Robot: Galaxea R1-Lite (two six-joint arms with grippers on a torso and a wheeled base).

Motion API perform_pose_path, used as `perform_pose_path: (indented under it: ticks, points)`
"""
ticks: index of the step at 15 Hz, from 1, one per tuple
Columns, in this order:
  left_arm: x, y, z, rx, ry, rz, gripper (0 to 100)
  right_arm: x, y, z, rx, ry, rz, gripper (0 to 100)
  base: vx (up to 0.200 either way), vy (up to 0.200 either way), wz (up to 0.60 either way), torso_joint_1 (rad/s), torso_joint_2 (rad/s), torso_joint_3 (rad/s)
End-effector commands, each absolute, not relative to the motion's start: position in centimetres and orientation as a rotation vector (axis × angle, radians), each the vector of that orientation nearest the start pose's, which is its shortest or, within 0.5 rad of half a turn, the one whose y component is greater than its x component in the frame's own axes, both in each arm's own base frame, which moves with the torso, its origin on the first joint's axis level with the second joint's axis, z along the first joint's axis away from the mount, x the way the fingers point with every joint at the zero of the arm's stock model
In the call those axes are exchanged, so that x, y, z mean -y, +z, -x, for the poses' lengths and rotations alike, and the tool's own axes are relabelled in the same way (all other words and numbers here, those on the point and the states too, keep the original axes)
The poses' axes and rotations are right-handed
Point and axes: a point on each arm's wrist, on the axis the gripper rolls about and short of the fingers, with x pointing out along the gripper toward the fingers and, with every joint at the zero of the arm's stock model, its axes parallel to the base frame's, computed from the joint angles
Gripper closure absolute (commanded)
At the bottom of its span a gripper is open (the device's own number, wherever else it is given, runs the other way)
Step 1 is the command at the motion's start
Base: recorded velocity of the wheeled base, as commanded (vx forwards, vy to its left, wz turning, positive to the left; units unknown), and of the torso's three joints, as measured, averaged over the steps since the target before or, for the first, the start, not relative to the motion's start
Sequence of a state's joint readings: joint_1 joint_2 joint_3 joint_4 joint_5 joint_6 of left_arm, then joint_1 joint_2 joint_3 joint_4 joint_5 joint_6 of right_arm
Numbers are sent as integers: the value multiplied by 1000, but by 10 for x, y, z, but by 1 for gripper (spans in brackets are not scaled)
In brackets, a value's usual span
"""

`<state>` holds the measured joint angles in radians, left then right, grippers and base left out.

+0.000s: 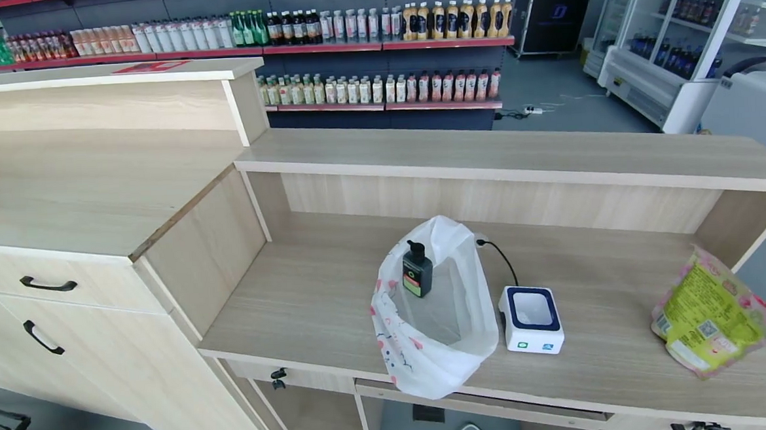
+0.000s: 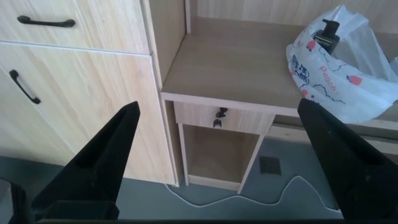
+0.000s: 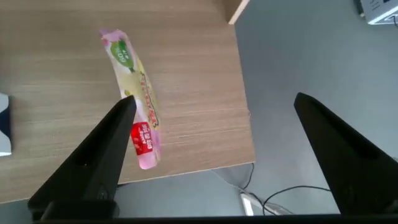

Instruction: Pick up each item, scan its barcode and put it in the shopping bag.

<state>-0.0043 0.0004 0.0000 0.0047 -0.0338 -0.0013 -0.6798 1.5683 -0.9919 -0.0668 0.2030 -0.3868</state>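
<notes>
You have the black bottle [image 1: 417,270] in the shopping bag [image 1: 411,361], the snack pouch [image 1: 712,312] at three o'clock from the scanner [image 1: 531,318] is yet to scan, and the left gripper [image 2: 217,106] and right gripper [image 3: 214,98] are spread wide, empty.

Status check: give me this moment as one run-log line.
shopping bag: holds pump bottle | scanner: beside bag | snack pouch: on counter, unbagged | left gripper: open, empty | right gripper: open, empty, near pouch
</notes>
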Motion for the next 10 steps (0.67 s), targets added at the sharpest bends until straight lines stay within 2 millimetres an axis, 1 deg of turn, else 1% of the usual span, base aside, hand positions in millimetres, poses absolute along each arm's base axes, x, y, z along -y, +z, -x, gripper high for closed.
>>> perform_pose_path:
  ticks: [1, 4, 7, 10]
  points:
    - [1, 75, 23, -6, -38, 2, 0, 185, 198, -255, -616, -276, 131, 0, 0, 0, 0, 0, 0, 0]
    - [1, 75, 23, -6, -38, 2, 0, 181, 182, -264, -685, -208, 89, 0, 0, 0, 0, 0, 0, 0]
    - [1, 75, 23, -6, -38, 2, 0, 174, 171, -263, -729, -153, 60, 0, 0, 0, 0, 0, 0, 0]
    - [1, 75, 23, -6, -37, 2, 0, 174, 162, -264, -755, -148, 48, 0, 0, 0, 0, 0, 0, 0]
